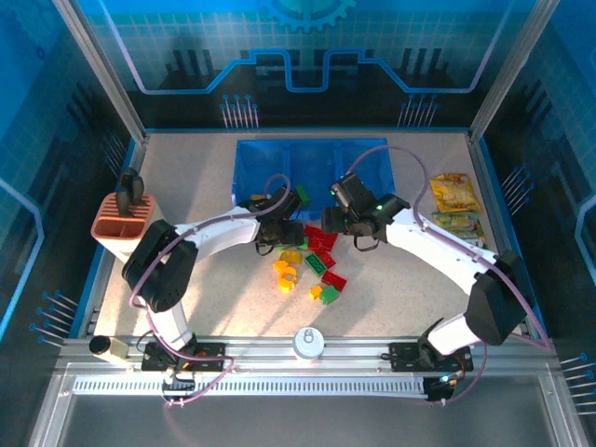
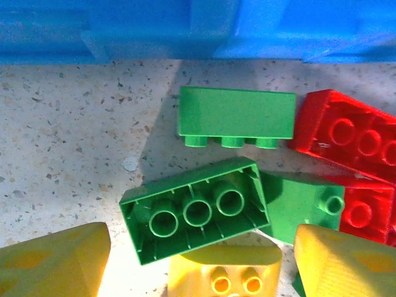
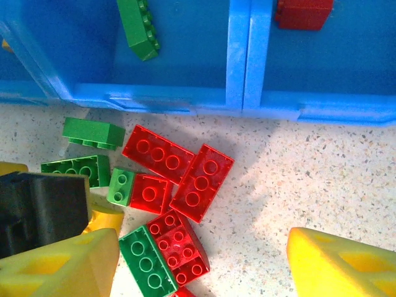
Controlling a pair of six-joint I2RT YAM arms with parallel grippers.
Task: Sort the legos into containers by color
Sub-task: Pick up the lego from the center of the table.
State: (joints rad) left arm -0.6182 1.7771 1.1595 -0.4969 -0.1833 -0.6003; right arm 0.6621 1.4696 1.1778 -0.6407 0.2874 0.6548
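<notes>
The legos [image 1: 312, 263] lie in a loose pile of red, green and yellow bricks just in front of the blue tray of containers [image 1: 251, 168]. My left gripper [image 1: 279, 233] hovers open over the pile's left side; between its yellow fingertips [image 2: 55, 266] lie an upturned green brick [image 2: 195, 210] and a yellow brick [image 2: 226, 272], neither gripped. My right gripper [image 1: 358, 222] is open above the red bricks [image 3: 201, 182], its fingertips [image 3: 346, 266] wide apart. One green brick [image 3: 139, 28] lies in one compartment and a red brick [image 3: 303, 12] in the compartment to its right.
A salmon slotted holder [image 1: 121, 223] with black utensils stands at the left. Yellow-green snack packets [image 1: 453, 196] lie at the right. A white round knob [image 1: 308, 343] sits on the near rail. The left gripper's black body [image 3: 37, 210] is close to my right gripper's left finger.
</notes>
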